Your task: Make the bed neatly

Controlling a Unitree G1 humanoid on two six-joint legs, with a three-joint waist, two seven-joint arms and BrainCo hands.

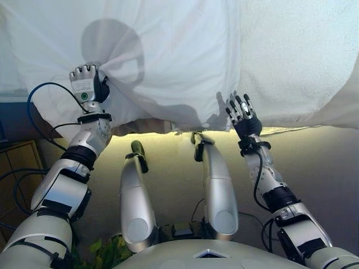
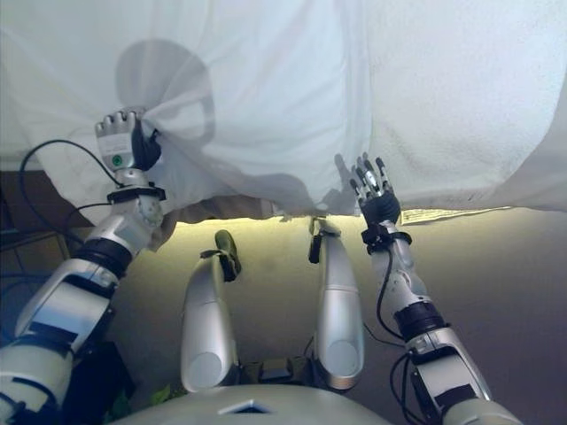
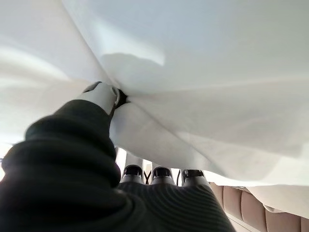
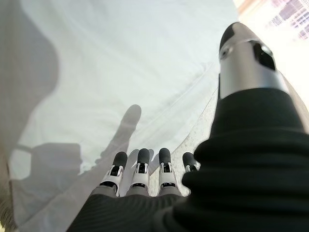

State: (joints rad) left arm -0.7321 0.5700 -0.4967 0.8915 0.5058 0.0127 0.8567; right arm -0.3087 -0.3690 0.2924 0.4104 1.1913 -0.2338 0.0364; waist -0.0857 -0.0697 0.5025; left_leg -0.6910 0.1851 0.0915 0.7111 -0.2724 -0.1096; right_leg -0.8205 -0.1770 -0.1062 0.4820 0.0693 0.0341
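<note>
The right hand (image 1: 245, 119) was raised at the near edge of the bed (image 1: 303, 120), its fingers (image 4: 139, 170) straight and spread, holding nothing, just at the lower hem of the white sheet (image 1: 168, 61). Further left, the left hand (image 1: 87, 84) had its fingers curled tight round a bunched fold of that sheet, creases fanning out from the grip. The sheet covered the left and middle of the bed and draped over its near edge; to the far right lay a textured white blanket (image 1: 297, 50), its edge running beside the sheet's.
</note>
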